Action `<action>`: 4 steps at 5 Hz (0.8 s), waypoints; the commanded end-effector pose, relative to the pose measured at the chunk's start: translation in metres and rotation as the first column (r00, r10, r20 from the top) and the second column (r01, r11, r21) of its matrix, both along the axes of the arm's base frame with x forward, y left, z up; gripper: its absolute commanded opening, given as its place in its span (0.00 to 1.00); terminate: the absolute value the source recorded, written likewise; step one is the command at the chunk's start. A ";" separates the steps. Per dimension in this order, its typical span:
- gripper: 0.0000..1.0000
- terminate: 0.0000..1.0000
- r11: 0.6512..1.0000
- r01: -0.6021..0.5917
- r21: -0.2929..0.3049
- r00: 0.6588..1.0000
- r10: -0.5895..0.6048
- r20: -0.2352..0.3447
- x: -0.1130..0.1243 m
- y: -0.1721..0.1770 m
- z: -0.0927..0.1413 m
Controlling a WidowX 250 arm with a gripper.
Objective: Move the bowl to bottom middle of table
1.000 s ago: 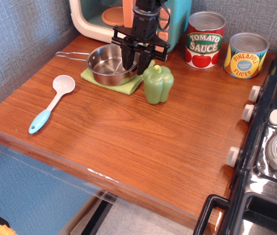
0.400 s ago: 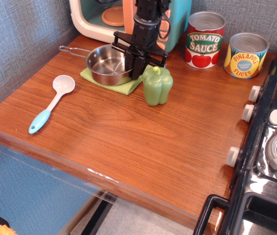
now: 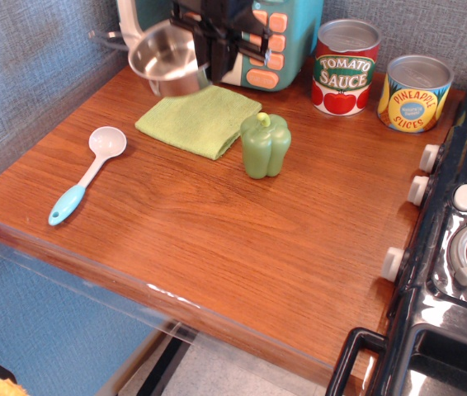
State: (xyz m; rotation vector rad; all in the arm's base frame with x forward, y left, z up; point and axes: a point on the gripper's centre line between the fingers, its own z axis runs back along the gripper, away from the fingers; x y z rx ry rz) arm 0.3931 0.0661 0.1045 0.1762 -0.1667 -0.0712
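Observation:
The shiny steel bowl (image 3: 166, 59) hangs in the air at the back left, tilted, its wire handle (image 3: 106, 35) pointing left. My black gripper (image 3: 212, 58) is shut on the bowl's right rim and holds it well above the green cloth (image 3: 198, 120). The reddish-brown wooden table (image 3: 217, 239) stretches forward beneath, down to its rounded front edge.
A green toy pepper (image 3: 266, 144) stands right of the cloth. A white ladle with a light-blue handle (image 3: 88, 173) lies at the left. Tomato sauce (image 3: 345, 68) and pineapple (image 3: 415, 93) cans stand at the back right. A toy appliance (image 3: 275, 41) is behind; the black stove (image 3: 456, 247) is on the right.
The gripper closed on the bowl's rim and lifted it off the green cloth, up and slightly left. The cloth now lies bare.

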 end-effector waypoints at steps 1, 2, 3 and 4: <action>0.00 0.00 0.990 0.139 -0.036 0.990 -0.138 0.031 -0.072 -0.064 0.016; 0.00 0.00 0.984 0.163 -0.066 0.986 -0.164 -0.016 -0.108 -0.088 -0.002; 0.00 0.00 0.989 0.130 -0.077 0.987 -0.136 -0.089 -0.123 -0.102 -0.024; 0.00 0.00 0.992 0.101 -0.081 0.984 -0.111 -0.137 -0.126 -0.105 -0.042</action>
